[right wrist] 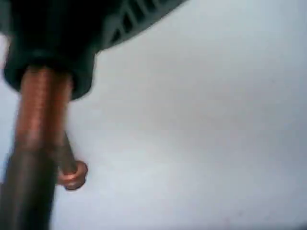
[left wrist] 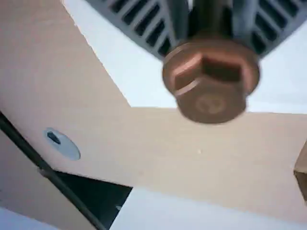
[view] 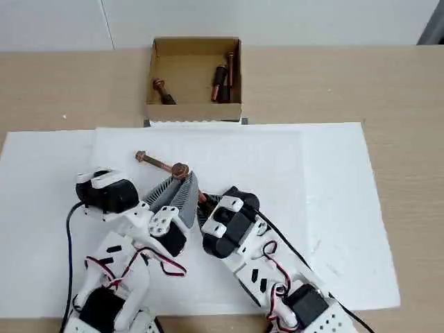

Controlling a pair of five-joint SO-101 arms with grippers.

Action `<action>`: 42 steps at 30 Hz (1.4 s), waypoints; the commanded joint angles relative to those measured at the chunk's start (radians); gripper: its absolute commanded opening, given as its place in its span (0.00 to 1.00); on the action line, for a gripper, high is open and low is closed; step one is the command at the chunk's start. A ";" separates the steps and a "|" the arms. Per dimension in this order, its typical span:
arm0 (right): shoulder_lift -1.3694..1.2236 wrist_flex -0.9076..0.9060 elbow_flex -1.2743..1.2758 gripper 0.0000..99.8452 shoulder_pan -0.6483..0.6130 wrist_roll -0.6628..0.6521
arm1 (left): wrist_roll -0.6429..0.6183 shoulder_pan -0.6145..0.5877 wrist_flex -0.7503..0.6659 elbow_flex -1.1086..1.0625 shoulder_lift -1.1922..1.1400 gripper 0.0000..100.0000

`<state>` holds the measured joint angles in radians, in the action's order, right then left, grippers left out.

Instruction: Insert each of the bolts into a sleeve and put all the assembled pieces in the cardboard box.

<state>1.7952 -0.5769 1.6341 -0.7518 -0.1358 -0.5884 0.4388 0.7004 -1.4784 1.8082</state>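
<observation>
High view: the box (view: 196, 111) already holds assembled pieces (view: 220, 82). A loose bolt (view: 154, 161) lies on the paper (view: 326, 208) on the arms' side of the box's front wall. Just beside it, and farther from the box, the left gripper (view: 183, 182) is clamped on a second bolt (view: 180, 170), whose head points toward the box. The right gripper (view: 208, 202) sits close against the left one, farther again from the box. It grips a dark sleeve. With the grippers this close together, a small misjudged push could knock them into each other. A sideways swing could also nudge the loose bolt and send it rolling.

Left wrist view: the grey fingers (left wrist: 136, 21) close around the held bolt just behind its hex head, above the paper and the table (left wrist: 72, 105). The grip looks short, so an axial push from the other arm could probably slide or tilt the bolt.

Right wrist view: a copper shank (right wrist: 41, 110) runs into what looks like a sleeve (right wrist: 21, 201), and the loose bolt lies on the paper beyond it. If shank and sleeve are not in line, they may jam. A partly seated piece could also come apart on the way to the box.
</observation>
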 commanded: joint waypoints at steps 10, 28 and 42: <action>0.013 0.025 -0.031 0.00 -0.013 -0.034 | 0.097 0.112 0.143 -0.027 0.005 0.04; 0.013 0.021 -0.031 0.00 -0.008 -0.028 | 0.201 -0.049 0.258 0.170 0.000 0.17; -0.002 -0.213 -0.192 0.00 0.231 0.269 | 0.207 -0.293 0.419 0.157 0.005 0.01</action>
<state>1.7921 -0.7181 1.5543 -0.5600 0.0898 -0.3890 0.1596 1.0825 -1.2942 1.8082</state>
